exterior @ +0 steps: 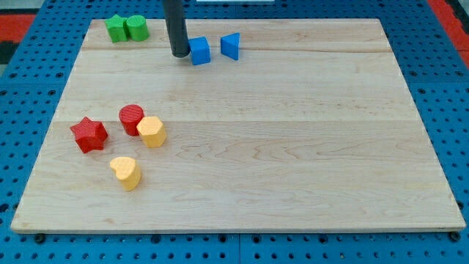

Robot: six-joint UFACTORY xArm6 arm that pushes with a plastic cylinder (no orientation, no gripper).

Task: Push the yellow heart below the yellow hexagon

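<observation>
The yellow heart (126, 172) sits just below the yellow hexagon (152, 131). Your tip (179, 54), holding nothing, touches the blue cube (199, 51). You see no writing.

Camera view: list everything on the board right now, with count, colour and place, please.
Green blocks: two, green, touching, top left corner.
Blue cube: one, blue, top, left of centre.
Blue triangular block: one, blue, right of the cube, apart.
Red cylinder: one, red, left side.
Red star: one, red, left of the cylinder.
Yellow hexagon: one, yellow, against the cylinder's right.
Yellow heart: one, yellow, below-left of the hexagon.
Board: one, pale wood.
My tip: one dark rod, just left of the blue cube.
</observation>
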